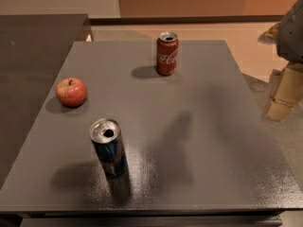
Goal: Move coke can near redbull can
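Observation:
The coke can [167, 53], red with white script and an opened silver top, stands upright at the far middle of the grey table [199, 141]. The redbull can [109, 147], slim, dark blue and silver with an opened top, stands upright near the front left. The two cans are far apart. My gripper [283, 98] hangs at the right edge of the view, beyond the table's right side and well clear of both cans. It holds nothing that I can see.
A red apple [71, 91] lies on the table's left side, to the left of both cans. A darker surface [33, 56] adjoins the table on the left. Floor shows past the right and far edges.

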Robot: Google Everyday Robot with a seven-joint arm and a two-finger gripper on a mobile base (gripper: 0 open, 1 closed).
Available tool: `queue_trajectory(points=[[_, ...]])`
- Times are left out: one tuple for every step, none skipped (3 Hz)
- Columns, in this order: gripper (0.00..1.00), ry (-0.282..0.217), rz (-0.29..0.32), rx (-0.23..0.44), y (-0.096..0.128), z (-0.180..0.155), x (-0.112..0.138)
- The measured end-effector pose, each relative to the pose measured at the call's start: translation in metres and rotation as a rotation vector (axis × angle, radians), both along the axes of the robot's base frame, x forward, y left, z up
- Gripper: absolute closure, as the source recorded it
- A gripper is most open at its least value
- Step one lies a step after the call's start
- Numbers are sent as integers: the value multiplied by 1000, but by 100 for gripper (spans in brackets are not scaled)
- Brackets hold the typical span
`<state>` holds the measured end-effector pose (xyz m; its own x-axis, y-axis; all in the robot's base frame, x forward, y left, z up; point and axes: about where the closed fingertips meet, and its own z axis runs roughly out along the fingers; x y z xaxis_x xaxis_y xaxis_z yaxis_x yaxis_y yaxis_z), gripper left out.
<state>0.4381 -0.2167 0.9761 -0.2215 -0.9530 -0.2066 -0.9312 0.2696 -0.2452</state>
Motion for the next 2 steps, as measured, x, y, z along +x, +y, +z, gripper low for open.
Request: queue_trajectory(points=[[0, 0, 0, 0, 0, 0, 0], [0, 2, 12, 35, 14, 0, 15]])
